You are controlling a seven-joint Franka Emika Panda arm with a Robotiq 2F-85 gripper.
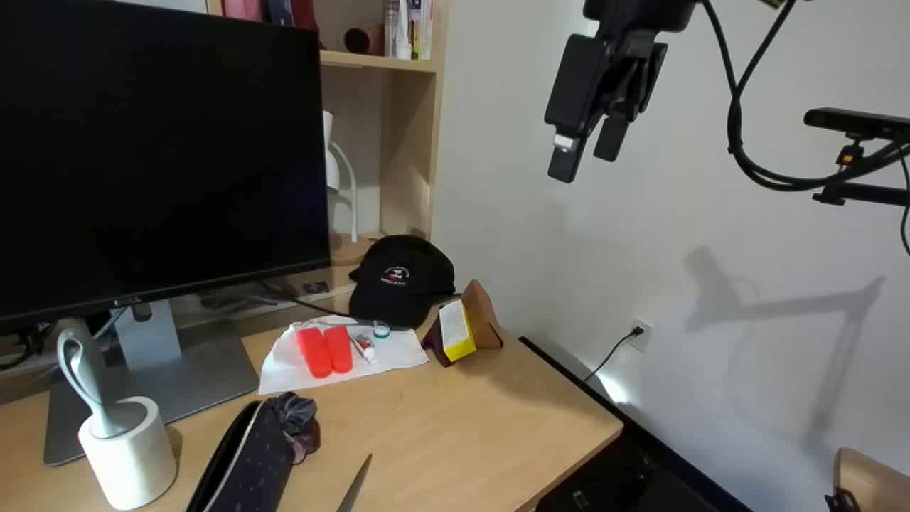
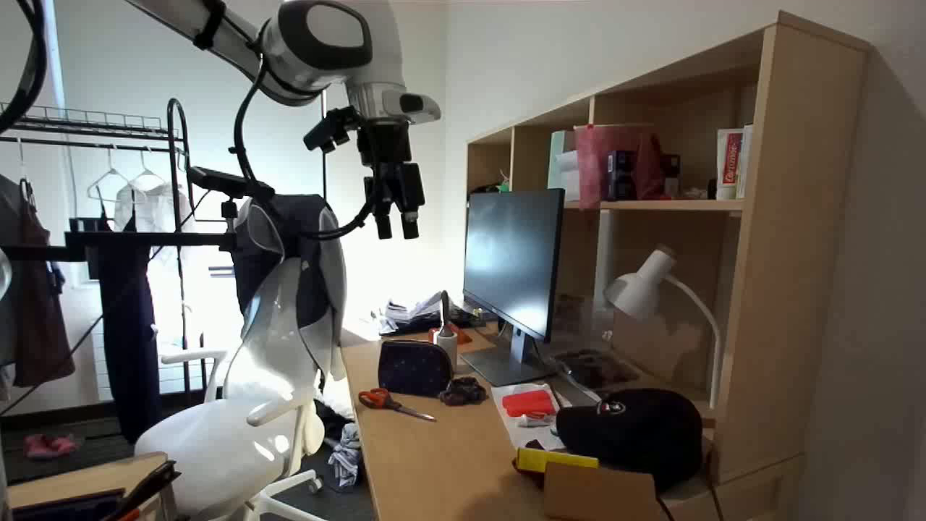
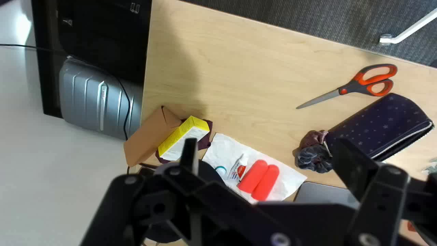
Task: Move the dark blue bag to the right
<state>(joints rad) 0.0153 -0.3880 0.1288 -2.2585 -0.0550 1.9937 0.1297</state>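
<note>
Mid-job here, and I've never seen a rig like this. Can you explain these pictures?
You are driving one robot arm. Its two fingers hang open in mid-air, holding nothing. Two pictures look in from outside; the third looks down from the wrist, so the fingers loom large at its bottom. On the desk are the bag you must move, scrunchies beside it, and scissors. You'll also see a paper with red pieces and a tube on it, a yellow box, a cap and a monitor.

Orange-handled scissors (image 3: pixel 349 89), black cap (image 1: pixel 399 281), white lamp (image 2: pixel 639 288), monitor (image 1: pixel 163 156), red objects (image 3: pixel 252 176) on a white sheet (image 3: pixel 288 179)
</note>
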